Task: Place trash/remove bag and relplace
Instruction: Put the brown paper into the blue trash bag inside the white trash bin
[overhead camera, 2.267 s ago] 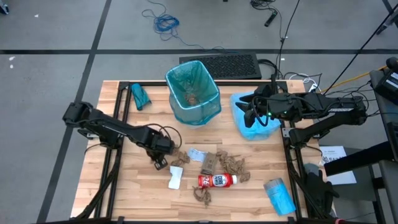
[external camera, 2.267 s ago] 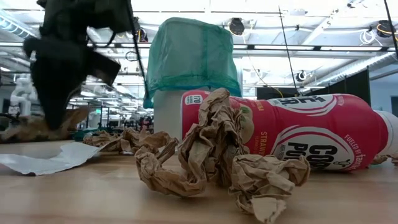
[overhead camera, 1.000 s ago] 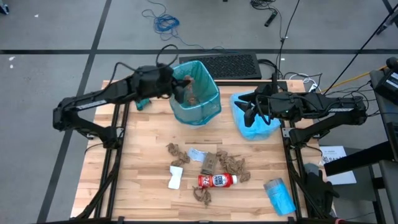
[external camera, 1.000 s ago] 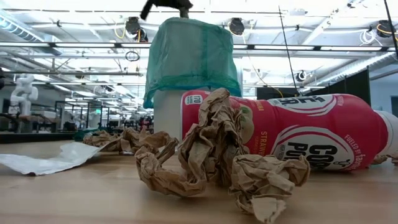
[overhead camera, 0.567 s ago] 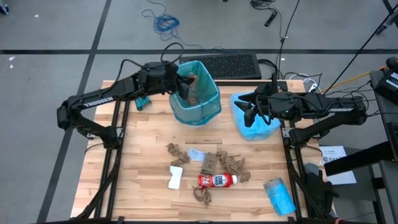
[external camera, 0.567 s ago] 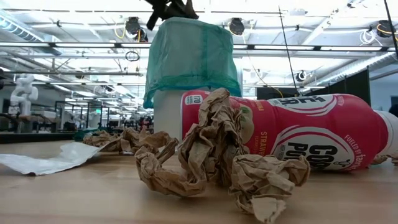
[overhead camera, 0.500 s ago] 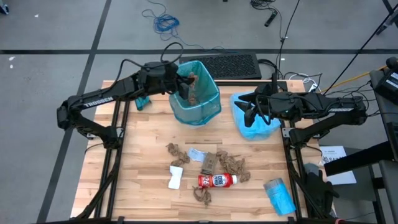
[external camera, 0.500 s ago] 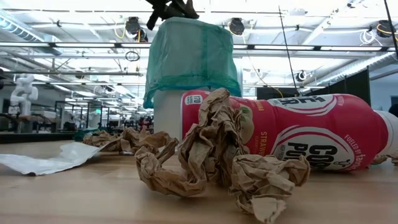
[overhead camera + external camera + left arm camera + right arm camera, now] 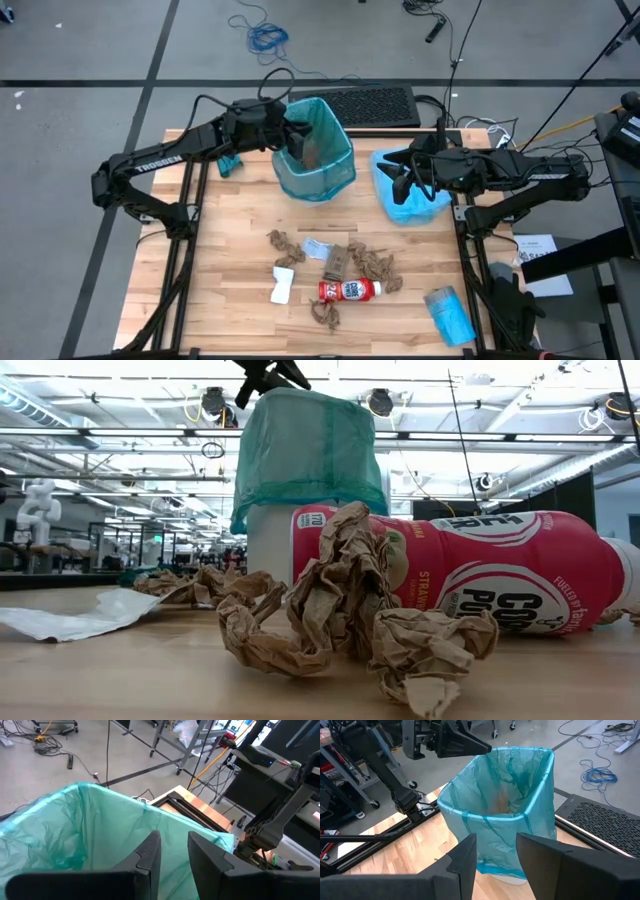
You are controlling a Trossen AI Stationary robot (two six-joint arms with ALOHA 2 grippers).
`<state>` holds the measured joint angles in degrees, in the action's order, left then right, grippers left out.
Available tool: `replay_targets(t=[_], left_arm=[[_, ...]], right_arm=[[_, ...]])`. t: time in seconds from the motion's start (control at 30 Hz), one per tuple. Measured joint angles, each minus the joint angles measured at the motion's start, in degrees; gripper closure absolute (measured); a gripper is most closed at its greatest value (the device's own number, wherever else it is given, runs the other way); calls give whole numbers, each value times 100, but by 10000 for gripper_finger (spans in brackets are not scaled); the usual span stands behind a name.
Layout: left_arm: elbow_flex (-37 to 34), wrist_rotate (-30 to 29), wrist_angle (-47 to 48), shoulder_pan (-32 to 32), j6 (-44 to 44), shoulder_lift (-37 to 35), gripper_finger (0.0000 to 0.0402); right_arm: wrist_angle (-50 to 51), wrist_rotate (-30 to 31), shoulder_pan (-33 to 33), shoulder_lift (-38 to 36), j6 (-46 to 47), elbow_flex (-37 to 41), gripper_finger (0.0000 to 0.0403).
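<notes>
Found the left pincer (image 9: 293, 135) hung just over the near rim of the teal-lined bin (image 9: 335, 170), fingers apart and nothing between them. Found the right pincer (image 9: 400, 185) waiting beside the bin above a crumpled blue bag (image 9: 388, 207), fingers likewise apart and empty.

Found the trash lying mid-counter, well apart from the bin: brown paper wads (image 9: 372, 263), a red-and-white bottle (image 9: 349, 290), a white packet (image 9: 282, 286) and a pale blue scrap (image 9: 317, 248).

Judged the chief risk to be a snag: sat so close to the loose liner that a careless pull-away might catch the plastic, drag it off the rim or tip the bin. Judged the bottle, lying on its side, apt to roll off the counter (image 9: 225, 300) if nudged. Judged the springy wads likely to slip from a shallow pinch and fall short of the bin.

Could not make out the bin's floor: saw only a brownish patch inside the liner, too vague to name. Could see only the left pincer's tips above the rim in the low view. Could not read what lay under the blue bag.
</notes>
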<state>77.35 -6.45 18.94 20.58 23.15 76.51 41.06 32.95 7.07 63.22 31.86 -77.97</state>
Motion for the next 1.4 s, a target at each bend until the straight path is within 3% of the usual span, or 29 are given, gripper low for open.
replay_targets(t=[0.3,0.53,0.93,1.17,1.4], left_arm=[[1,126,3,-2,5,0,308],[-1,1085,278,-246,8,-73,308],[-1,1078,926,-1100,41,-634,308],[-1,561,952,-1491,49,-834,308],[-1,462,1095,-1635,51,-834,308]], right_arm=[[-2,-3,0,0,0,0,273],[253,-755,-4,139,31,0,273],[1090,-1909,17,1104,197,0,273],[1513,-2362,15,1700,-1,32,273],[789,-3274,56,1810,193,1220,273]])
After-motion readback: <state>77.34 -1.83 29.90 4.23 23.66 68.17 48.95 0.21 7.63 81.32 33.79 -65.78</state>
